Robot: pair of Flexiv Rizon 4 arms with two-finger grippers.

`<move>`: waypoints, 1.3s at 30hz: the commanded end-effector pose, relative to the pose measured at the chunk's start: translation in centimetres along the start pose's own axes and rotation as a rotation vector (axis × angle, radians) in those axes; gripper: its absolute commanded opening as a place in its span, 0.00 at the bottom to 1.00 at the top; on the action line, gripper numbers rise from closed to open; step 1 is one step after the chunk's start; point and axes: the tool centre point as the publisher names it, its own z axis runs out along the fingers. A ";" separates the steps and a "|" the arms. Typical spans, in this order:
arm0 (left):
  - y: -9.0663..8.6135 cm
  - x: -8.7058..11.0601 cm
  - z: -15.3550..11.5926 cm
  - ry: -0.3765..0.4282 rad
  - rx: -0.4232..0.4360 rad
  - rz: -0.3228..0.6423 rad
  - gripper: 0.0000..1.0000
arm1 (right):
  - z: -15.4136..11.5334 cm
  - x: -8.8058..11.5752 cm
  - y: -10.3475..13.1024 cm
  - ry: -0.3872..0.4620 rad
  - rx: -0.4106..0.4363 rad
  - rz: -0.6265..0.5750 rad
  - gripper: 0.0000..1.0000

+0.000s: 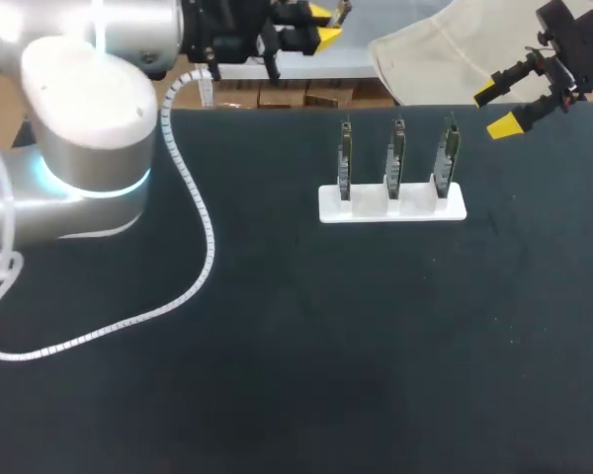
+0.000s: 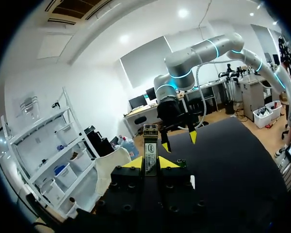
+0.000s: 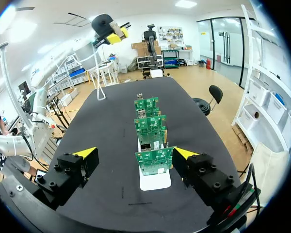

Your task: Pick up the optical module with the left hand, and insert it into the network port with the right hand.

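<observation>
Black bench (image 1: 277, 346), pickup looks done: L hand (image 2: 151, 164) clamped on optical module (image 2: 151, 154) past far edge, R hand (image 1: 494, 109) fingers apart over circuit boards (image 1: 396, 158), nxt prob. handover to R, then align w/ network port (image 3: 146, 145).

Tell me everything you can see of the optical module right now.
The optical module is a slim rectangular body, metallic-looking, with a pale printed label on its facing side. It stands straight out from the left gripper, clamped between its two yellow tips, in the air clear of the table. Nothing else touches it; its near end is hidden inside the gripper.
</observation>
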 end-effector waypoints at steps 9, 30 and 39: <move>2.1 -1.7 8.4 -0.212 0.168 -0.033 0.00 | 0.0 0.0 0.1 0.001 0.003 0.000 1.00; -1.2 -1.9 13.0 -0.264 0.312 -0.172 0.00 | 0.0 0.0 0.1 0.001 0.003 0.000 1.00; -0.6 -1.2 14.9 -0.230 0.358 -0.133 0.00 | 0.0 0.0 0.1 0.001 0.003 0.000 1.00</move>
